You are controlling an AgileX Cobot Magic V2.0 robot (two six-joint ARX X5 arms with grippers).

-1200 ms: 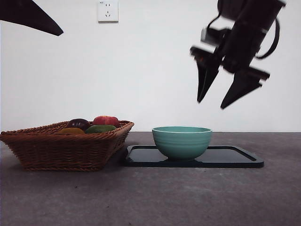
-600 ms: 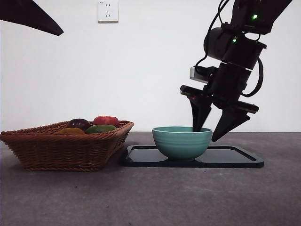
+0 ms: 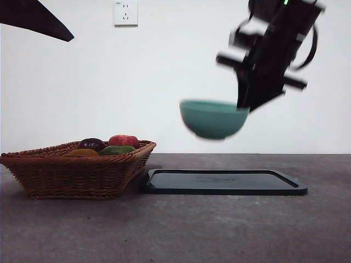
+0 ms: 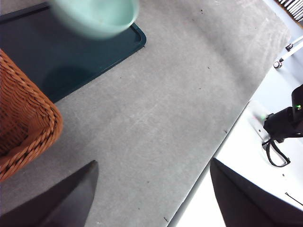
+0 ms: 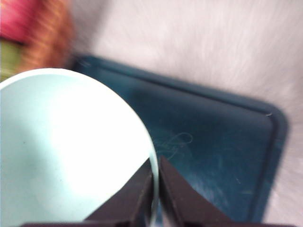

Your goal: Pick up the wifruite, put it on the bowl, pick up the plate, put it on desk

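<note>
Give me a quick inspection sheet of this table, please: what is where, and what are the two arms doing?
Surface: dark grey desk, bare in front.
Job's things: teal bowl in the air above the dark tray; inside looks empty.
Clutter: wicker basket of fruit beside the tray.
Grippers: right pincer clamps the bowl's rim; left pincer open, waiting aside.
Cables: black loops on the lifting arm.
Surroundings: white wall, socket.

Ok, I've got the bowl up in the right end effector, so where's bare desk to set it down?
The right end effector holds the mint-teal ceramic bowl by its rim, above the flat dark tray. Bare dark grey desk runs along the near edge in front of tray and brown wicker basket; another patch lies beyond the tray's right end. The tray itself is empty; the basket side is crowded.
</note>
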